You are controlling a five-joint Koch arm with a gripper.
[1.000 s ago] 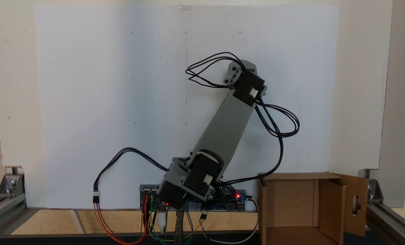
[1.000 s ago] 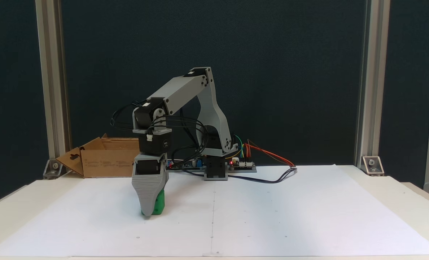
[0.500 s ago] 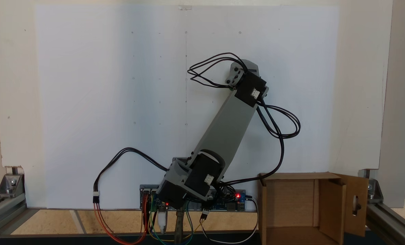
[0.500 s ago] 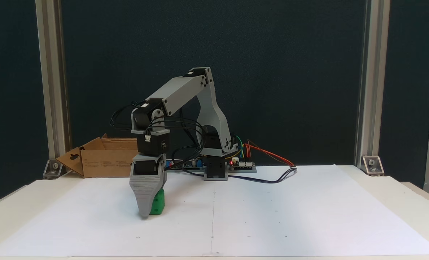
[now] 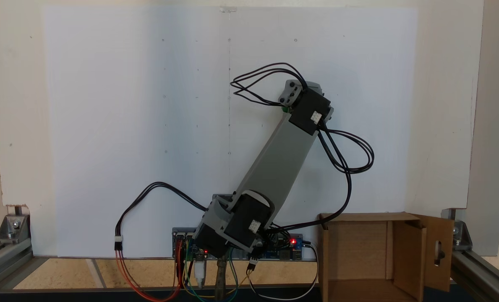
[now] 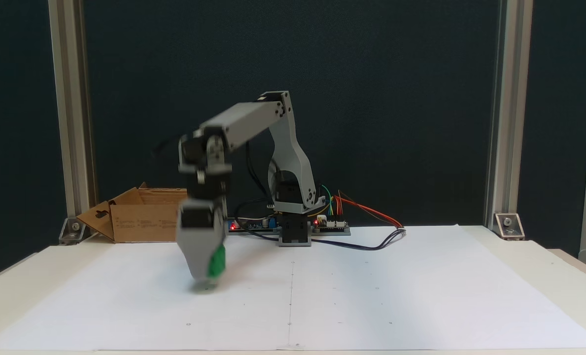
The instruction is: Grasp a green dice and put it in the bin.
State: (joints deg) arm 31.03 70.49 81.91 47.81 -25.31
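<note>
The grey end effector [image 6: 205, 276] holds the small bright green plastic dice [image 6: 217, 261] just above the white paper, left of the frame's middle. The brown cardboard bin [image 6: 142, 215] sits behind.

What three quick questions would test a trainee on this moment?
1. True or false: the green dice lies inside the bin.
2. In a fixed view, where does the bin stand relative to the arm's base? A) left B) right C) in front
3. Which thing sits against the blurred fingers?
Key: 1 false; 2 A; 3 the green dice.
</note>
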